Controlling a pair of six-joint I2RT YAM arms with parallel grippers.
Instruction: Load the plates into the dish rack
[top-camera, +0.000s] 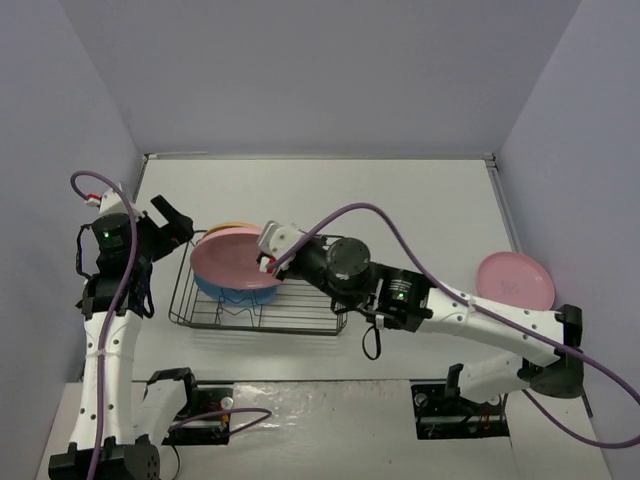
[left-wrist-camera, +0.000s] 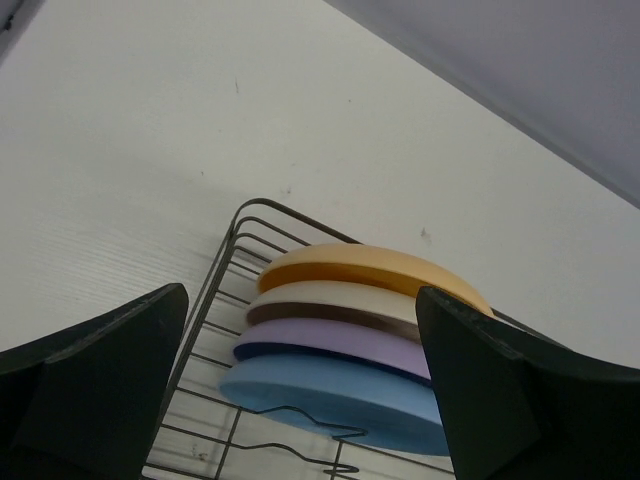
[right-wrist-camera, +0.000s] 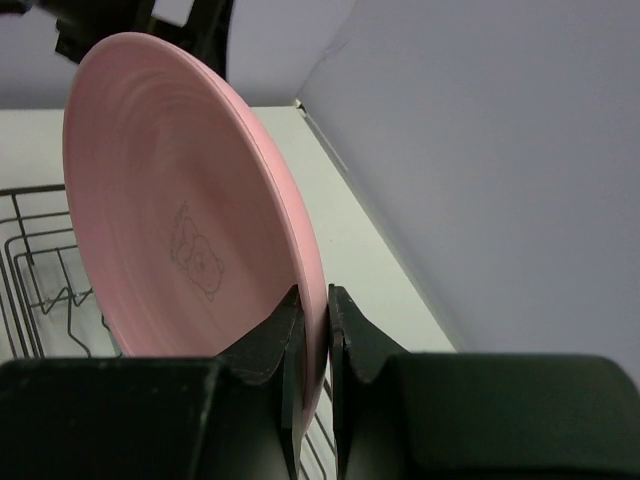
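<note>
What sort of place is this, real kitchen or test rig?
Probably a lab test cell: plain lavender walls box in a white table carrying a wire dish rack and coloured plates.

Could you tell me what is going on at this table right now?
The right gripper pinches a pink plate by its rim and holds it tilted over the dish rack, close to the four plates already in it: yellow-orange, cream, purple and blue. The left gripper hangs open and empty beside the rack. A second pink plate lies on the table to the right.
</note>
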